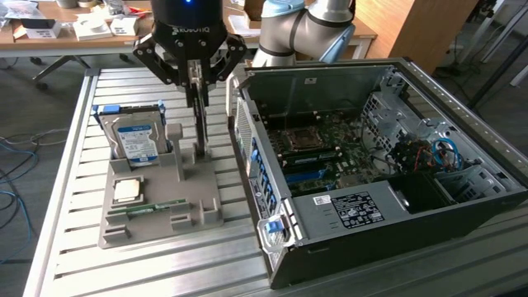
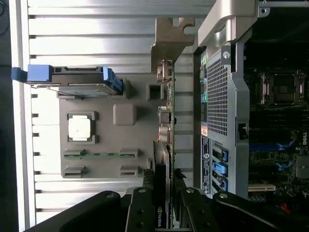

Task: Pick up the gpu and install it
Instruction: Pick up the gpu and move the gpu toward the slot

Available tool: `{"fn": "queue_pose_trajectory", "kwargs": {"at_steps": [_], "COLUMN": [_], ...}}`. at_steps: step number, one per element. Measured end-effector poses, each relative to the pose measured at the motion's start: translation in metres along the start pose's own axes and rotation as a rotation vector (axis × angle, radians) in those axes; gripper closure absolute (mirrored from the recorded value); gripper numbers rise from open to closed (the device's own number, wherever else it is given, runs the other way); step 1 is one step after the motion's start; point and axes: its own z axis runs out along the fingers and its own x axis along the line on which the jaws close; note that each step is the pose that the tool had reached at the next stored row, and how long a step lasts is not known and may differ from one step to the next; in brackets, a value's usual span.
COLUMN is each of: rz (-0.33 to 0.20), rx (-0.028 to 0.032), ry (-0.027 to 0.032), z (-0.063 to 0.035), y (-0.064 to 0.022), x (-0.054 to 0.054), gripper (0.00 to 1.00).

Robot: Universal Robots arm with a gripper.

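Starting nearest in the exterior view: slatted metal table [image 1: 74,260] with a grey holder tray [image 1: 194,210] on it. At the tray's front stands a memory stick [image 1: 148,209], on its long edge in its slot. A square processor chip [image 1: 127,190] sits just behind it. Further back a hard drive [image 1: 136,141] stands upright in blue rails.

Toward the exterior view's right of the drive I see the gpu [image 1: 200,127] standing on edge, upright over the tray's rear slot. The gripper [image 1: 198,86] comes straight down on its top edge, fingers pressed in from both sides, pinching the card. I cannot tell whether the card's lower edge touches the tray.

From the wrist, the gpu [image 2: 161,193] runs edge-on out from between the fingers [image 2: 140,212], with its silver bracket [image 2: 170,43] at the far end.

Just beside the tray lies the open computer case [image 1: 363,210], board exposed. Behind it are the arm [image 1: 305,25] and a cluttered desk [image 1: 66,31].
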Motion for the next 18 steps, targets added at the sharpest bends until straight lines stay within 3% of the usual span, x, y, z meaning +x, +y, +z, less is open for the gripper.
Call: {"fn": "queue_pose_trajectory", "kwargs": {"at_steps": [6, 13, 18], "rz": [0.0, 0.0, 0.0], "rx": [-0.0001, 0.0002, 0.0], "ry": [-0.0001, 0.0002, 0.0], "z": [-0.0075, -0.0079, -0.0077], "y": [0.0003, 0.0003, 0.0006], "x": [-0.0001, -0.0006, -0.008], "gripper": [0.74, 0.74, 0.74]}}
